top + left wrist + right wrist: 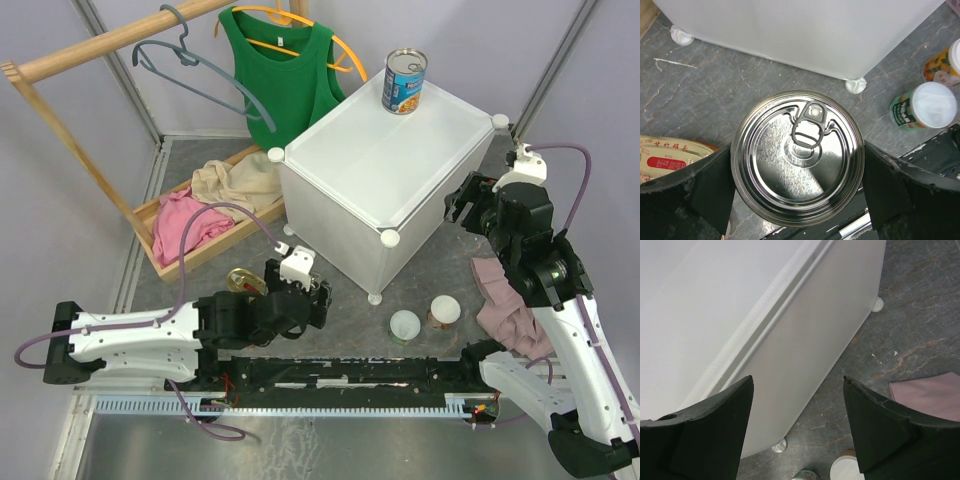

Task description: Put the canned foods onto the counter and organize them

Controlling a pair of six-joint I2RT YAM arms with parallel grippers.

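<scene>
Top view first: only one tall steel can with a blue label [405, 82] was up on the big white cube counter [390, 175]. It stood upright near the far corner, upper middle of the frame, long axis vertical. So I'd say most of the job was left. Two small white-lidded cans [405, 325] stood on the grey floor [200, 160] at lower centre, and a flat oval gold tin [243, 282] lay at centre left beside the left gripper [300, 295]. The right gripper [462, 200] hung off the counter's right side. Left wrist view: a steel can with a pull-tab lid [797, 157] sat upright dead centre, its axis pointing straight at the lens and the tab aimed at the top of the frame, toward the counter. The black pads [710, 190] hugged both its sides with no gap I could see. It was off the floor. Right wrist view: those jaws stood wide apart with nothing between them, just the counter's side and the grey floor below.
</scene>
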